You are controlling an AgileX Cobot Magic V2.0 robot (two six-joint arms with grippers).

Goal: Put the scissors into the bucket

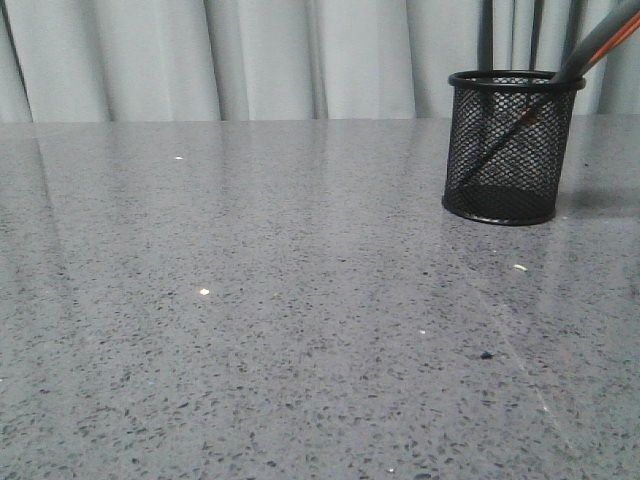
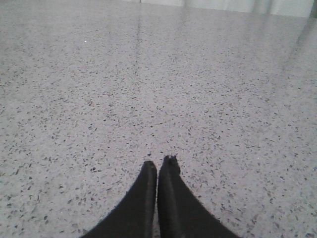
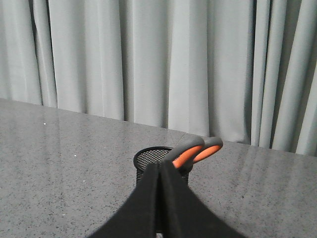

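Note:
The black wire-mesh bucket (image 1: 512, 146) stands on the grey table at the far right. The scissors (image 1: 596, 47) lean inside it, blades down behind the mesh, grey-and-orange handles sticking out over the rim to the right. In the right wrist view the bucket (image 3: 151, 159) sits just beyond my right gripper (image 3: 162, 166), whose fingers are pressed together with nothing between them; the scissors' handles (image 3: 194, 151) rise past the fingertips. My left gripper (image 2: 159, 164) is shut and empty, low over bare tabletop. Neither gripper shows in the front view.
The speckled grey table (image 1: 250, 320) stretches across the front view. Pale curtains (image 1: 260, 55) hang behind its far edge. A few small white and dark specks lie on the surface (image 1: 204, 292).

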